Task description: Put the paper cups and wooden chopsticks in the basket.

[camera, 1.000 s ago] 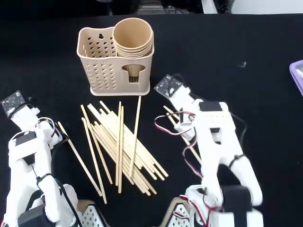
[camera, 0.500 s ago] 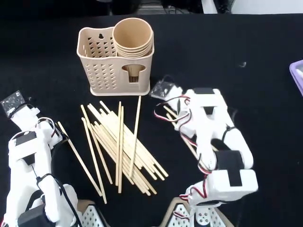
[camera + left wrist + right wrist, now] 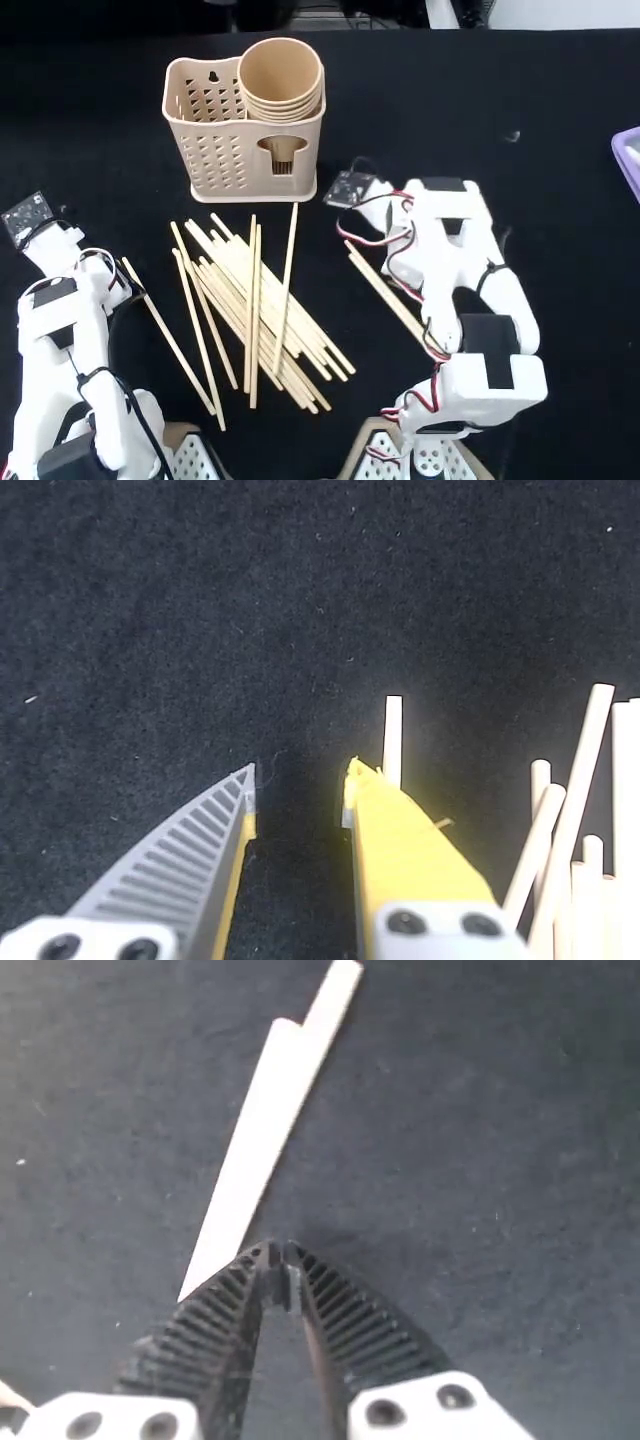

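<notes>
The beige basket point(image 3: 222, 150) stands at the back with a stack of paper cups point(image 3: 281, 78) in its right compartment. A pile of wooden chopsticks point(image 3: 255, 310) lies on the black cloth in front of it. My left gripper point(image 3: 300, 775) is open low over the cloth at the pile's left edge point(image 3: 112, 282), and one chopstick end point(image 3: 392, 735) lies just past its yellow finger. My right gripper point(image 3: 275, 1257) is shut, its tips touching. A separate pair of chopsticks point(image 3: 270, 1120) runs on from those tips and lies under the right arm point(image 3: 385, 292).
A lone chopstick point(image 3: 170, 335) lies apart on the pile's left side. A purple container edge point(image 3: 628, 155) shows at the far right. Both arm bases point(image 3: 420, 450) stand at the near edge. Open black cloth lies right of the basket.
The right arm has folded up and drawn back over the separate pair of chopsticks, which now lie slightly nearer the front. The left arm, pile, basket and cups have not moved.
</notes>
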{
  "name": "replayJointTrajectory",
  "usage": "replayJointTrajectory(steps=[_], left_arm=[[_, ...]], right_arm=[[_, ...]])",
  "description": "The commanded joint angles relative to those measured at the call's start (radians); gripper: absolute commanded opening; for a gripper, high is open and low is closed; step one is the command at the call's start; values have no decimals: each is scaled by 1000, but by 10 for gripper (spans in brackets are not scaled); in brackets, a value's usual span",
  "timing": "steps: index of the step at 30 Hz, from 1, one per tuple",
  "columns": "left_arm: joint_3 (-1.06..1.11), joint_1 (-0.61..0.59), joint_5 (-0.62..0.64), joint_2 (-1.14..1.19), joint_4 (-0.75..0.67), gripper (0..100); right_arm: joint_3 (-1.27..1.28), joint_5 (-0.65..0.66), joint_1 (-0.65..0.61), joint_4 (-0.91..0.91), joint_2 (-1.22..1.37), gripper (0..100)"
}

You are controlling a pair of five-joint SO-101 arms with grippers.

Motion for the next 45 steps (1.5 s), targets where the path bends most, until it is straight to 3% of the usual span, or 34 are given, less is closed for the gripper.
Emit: replayJointTrajectory(steps=[1, 6, 11, 16, 23, 31, 36, 39, 45], left_arm=[[-5, 7, -2, -28, -14, 145], [-5, 8, -2, -28, -15, 145], [-7, 10, -2, -28, -15, 145], [-7, 12, -2, -28, -15, 145], [-7, 12, -2, -28, -15, 145], [-7, 10, -2, -28, -15, 145], [-7, 8, -2, -28, -15, 145], [-7, 8, -2, -28, -15, 145], [-7, 8, -2, -28, -15, 145]], right_arm=[[-38, -55, 18, 9, -5, 11], [-36, -115, 18, 9, -5, 21], [-8, -167, 17, 9, -58, 184], [133, -132, -44, -3, -206, 159], [332, -135, -81, -183, -268, 192], [377, -129, -83, -284, -266, 182], [423, -135, -80, -367, -266, 6], [420, -135, -77, -336, -269, 57], [358, -137, -77, -244, -325, 9]])
